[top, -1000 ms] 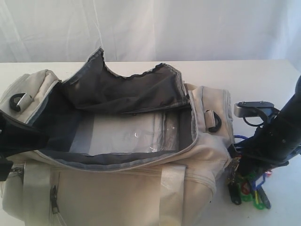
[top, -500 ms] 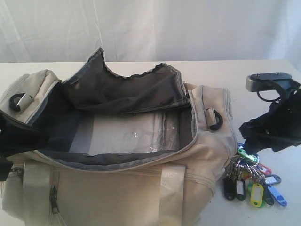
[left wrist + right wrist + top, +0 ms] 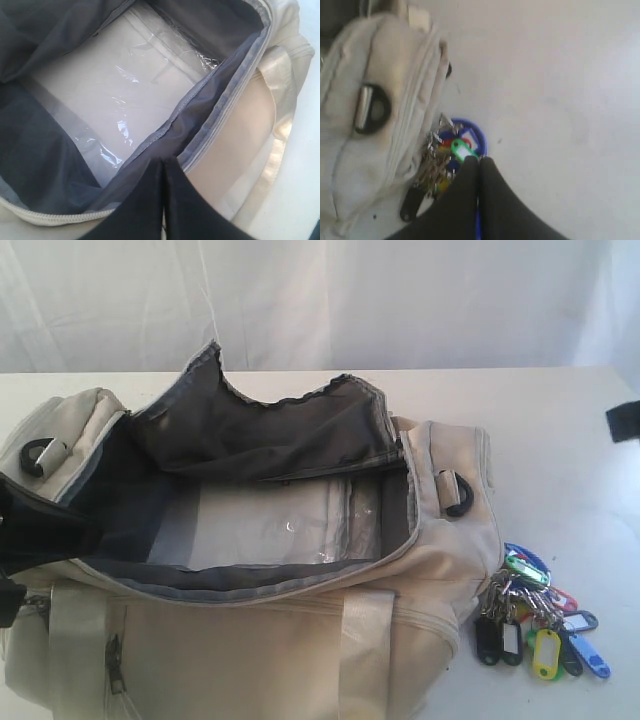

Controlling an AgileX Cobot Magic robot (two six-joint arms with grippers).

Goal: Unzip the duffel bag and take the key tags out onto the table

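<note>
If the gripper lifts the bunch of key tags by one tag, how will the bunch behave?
The key tags would probably dangle loosely, since they hang on linked metal rings. Pushed across the table, they would likely slide and spread, not roll, as they lie flat. Small plastic suggests light weight.

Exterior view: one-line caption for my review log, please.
Unzipped duffel bag lies open on the white table, key tags lying on the table beside one end.

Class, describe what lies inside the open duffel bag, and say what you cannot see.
Inside the duffel bag: dark lining and a pale base panel under clear plastic, nothing else showing. The flap's fold and the dark left end hide their corners.
</note>
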